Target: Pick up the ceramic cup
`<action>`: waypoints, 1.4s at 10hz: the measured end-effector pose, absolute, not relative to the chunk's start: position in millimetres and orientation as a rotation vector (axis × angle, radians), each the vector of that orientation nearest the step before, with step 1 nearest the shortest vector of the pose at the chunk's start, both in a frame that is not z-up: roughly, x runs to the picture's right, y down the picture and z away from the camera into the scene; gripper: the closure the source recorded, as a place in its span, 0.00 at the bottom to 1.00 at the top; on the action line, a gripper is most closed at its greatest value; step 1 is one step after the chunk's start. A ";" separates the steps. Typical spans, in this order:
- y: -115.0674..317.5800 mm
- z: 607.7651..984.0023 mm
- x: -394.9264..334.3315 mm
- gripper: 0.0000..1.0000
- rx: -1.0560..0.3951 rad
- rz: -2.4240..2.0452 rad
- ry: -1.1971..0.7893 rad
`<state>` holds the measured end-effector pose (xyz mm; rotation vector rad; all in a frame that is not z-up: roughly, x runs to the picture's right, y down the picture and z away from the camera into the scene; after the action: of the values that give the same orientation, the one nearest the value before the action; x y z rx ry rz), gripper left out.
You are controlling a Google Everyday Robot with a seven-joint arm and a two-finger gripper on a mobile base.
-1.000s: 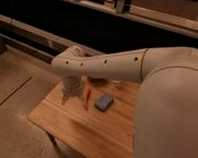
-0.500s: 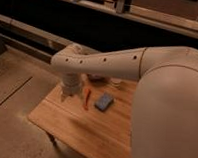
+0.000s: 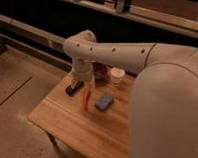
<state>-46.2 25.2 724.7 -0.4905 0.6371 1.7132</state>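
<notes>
A light-brown rectangular wooden table stood on a grey-brown floor, seen from above and behind the robot. A thick white robot arm reached in from the right, crossed above the table's far side, then bent straight down over the table's far-left part. At its end the dark gripper hung well above the table top near that far-left corner, its two fingers spread apart with nothing between them. The small cream-white round ceramic cup stood upright near the middle of the table's far edge, untouched. A dark purple bowl sat at the same far edge, partly hidden by the arm. Toward the table's centre lay a thin orange stick-shaped object and a flat blue-grey rectangular block.
</notes>
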 end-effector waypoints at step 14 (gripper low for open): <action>-14.3 728.6 84.2 0.35 -0.358 1.974 0.809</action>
<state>84.2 -14.3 728.6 -0.3580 0.8090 1.9740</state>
